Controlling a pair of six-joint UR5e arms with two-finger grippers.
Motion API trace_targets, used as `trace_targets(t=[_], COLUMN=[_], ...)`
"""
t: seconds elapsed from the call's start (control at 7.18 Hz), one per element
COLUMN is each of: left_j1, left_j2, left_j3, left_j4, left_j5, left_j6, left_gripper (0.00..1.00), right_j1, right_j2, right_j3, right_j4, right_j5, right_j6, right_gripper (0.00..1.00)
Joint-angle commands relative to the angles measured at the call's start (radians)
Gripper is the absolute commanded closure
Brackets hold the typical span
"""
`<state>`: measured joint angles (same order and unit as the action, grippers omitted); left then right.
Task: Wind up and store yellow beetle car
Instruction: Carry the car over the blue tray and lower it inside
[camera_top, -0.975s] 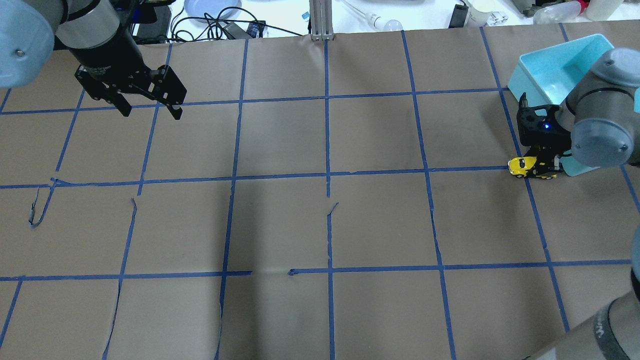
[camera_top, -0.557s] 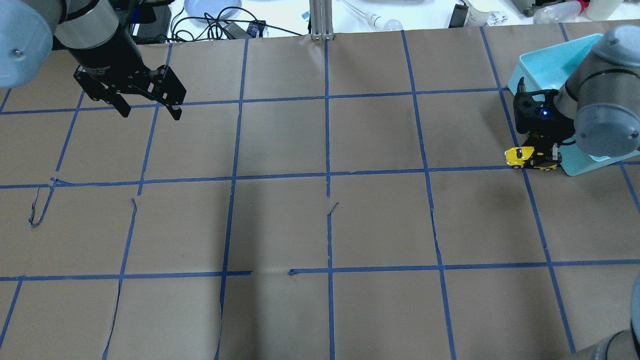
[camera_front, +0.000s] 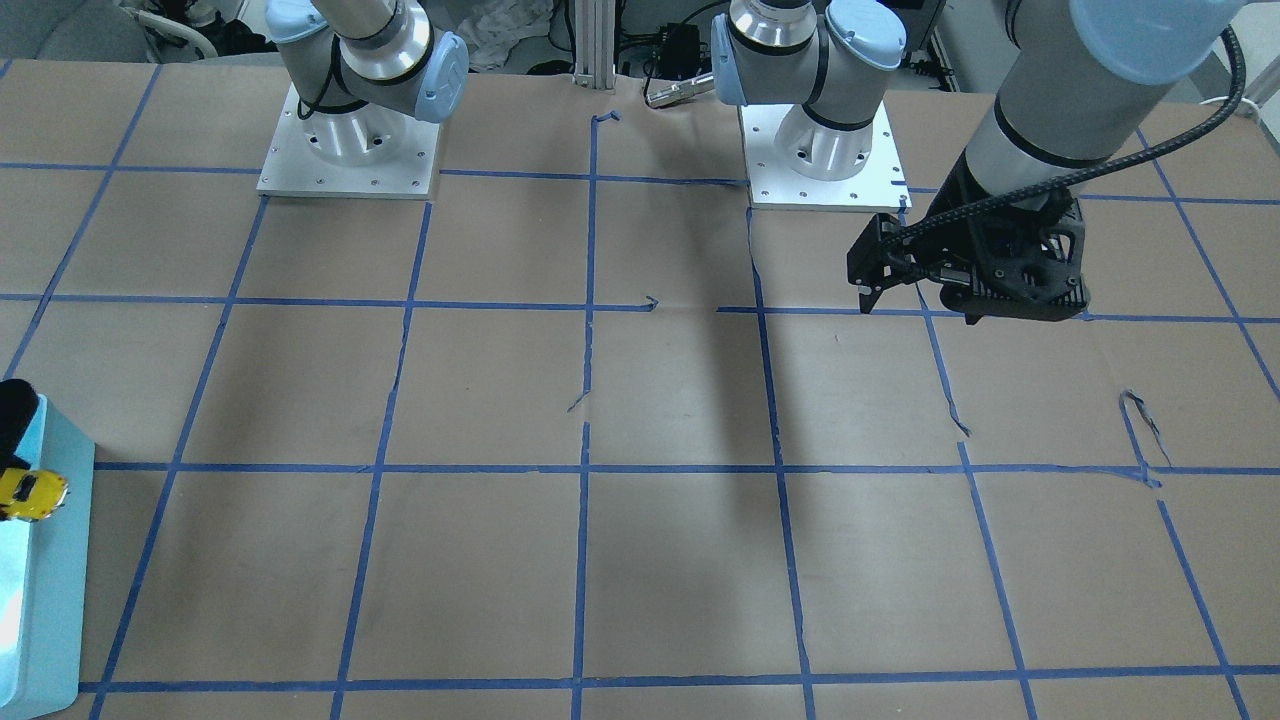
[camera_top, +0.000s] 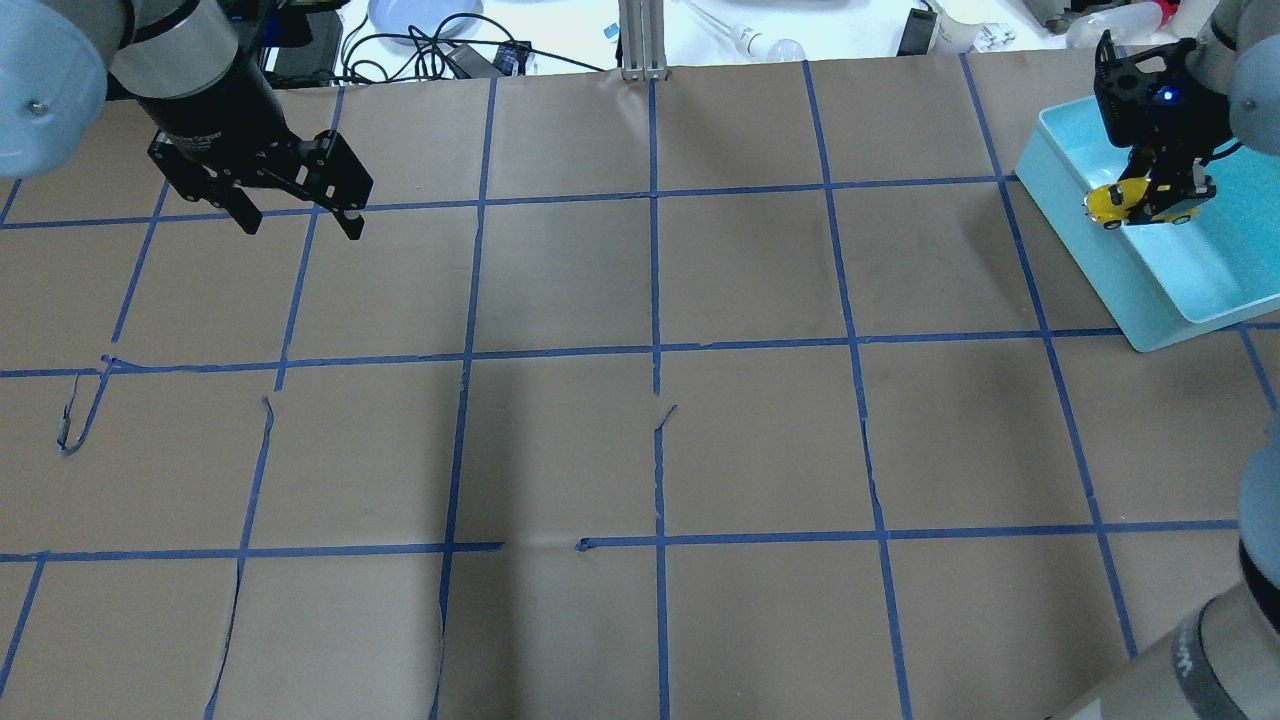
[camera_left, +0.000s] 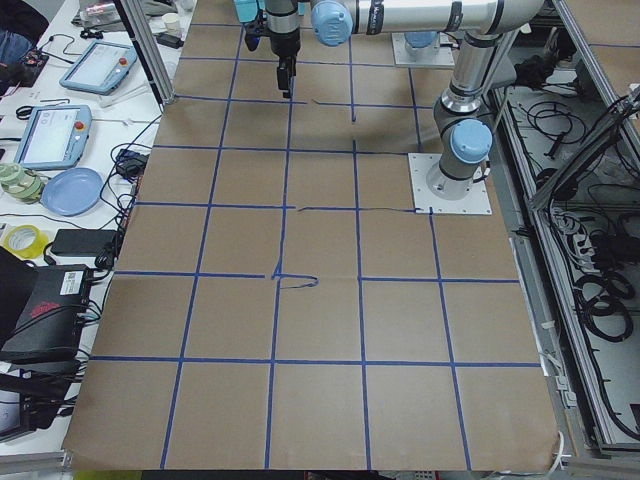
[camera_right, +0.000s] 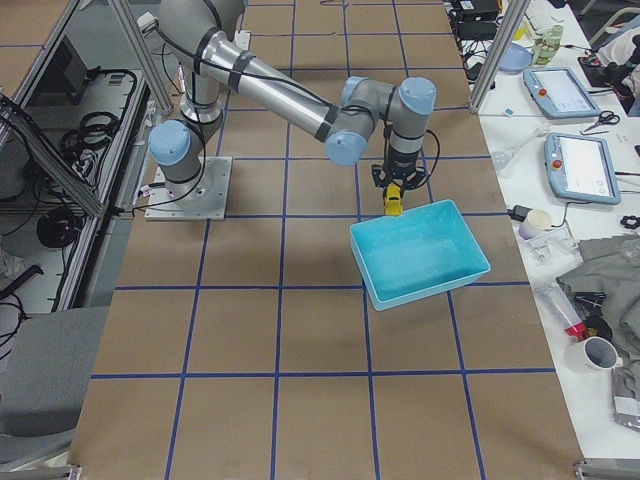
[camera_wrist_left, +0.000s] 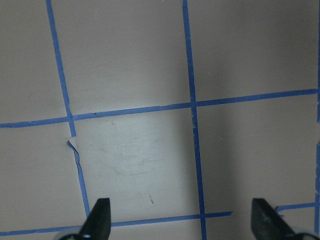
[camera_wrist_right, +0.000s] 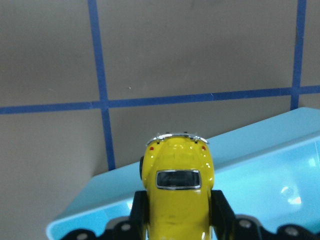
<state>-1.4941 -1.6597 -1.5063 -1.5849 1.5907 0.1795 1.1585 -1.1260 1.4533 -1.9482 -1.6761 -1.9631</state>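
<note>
Where the brown-paper desk (camera_top: 750, 450), ruled into squares by blue tape (camera_top: 655, 300), reaches its far right corner in the overhead view, there stands one light-blue bin (camera_top: 1090, 240), open-topped and set askew to the grid. Yellow beetle car (camera_top: 1112, 204): one, off the desk, carried in the air over the bin's wall on the side facing the middle of the desk. In the right wrist view its roof faces the camera; the end with a chrome bumper and two small red lamps reaches out past the bin's rim, and the rest lies over the blue interior. Right hand (camera_top: 1160, 200): pinching the car, its two black fingers (camera_wrist_right: 222, 210) pressed to the car's flanks, one on each side; a blue light glows on the housing above. Left hand (camera_top: 302, 225): at the far left of the desk, well apart from car and bin, hanging above the paper with its fingers (camera_wrist_left: 100, 217) spread wide and paper showing between them. Below it the left wrist view shows tape crossings and a short torn strip of tape. Tape: lifted or torn in several places near the desk's middle and left. Beyond the desk's far edge: cables (camera_top: 420, 45), a pale blue plate (camera_top: 410, 15).
</note>
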Motion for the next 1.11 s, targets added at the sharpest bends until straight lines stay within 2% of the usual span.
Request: trace_targets(t=[0.0, 0.28, 0.7, 0.97], left_j1=[0.0, 0.0, 0.0, 0.0], left_j2=[0.0, -0.002, -0.002, -0.003], left_j3=[0.0, -0.002, 0.0, 0.0], left_j4=[0.0, 0.0, 0.0, 0.0], left_j5=[0.0, 0.0, 0.0, 0.0], left_j6=[0.0, 0.0, 0.0, 0.0], left_gripper=[0.0, 0.0, 0.0, 0.0], right_j1=[-0.028, -0.071, -0.094, -0.106], right_j2=[0.147, 0.187, 0.204, 0.221], right_j3=[-0.12, -0.119, -0.108, -0.106], right_j4=[-0.021, -0.061, -0.064, -0.073], right_j5=[-0.005, 0.007, 0.01, 0.01], right_j6=[-0.211, -0.308, -0.326, -0.338], right_gripper=[0.92, 0.92, 0.91, 0.82])
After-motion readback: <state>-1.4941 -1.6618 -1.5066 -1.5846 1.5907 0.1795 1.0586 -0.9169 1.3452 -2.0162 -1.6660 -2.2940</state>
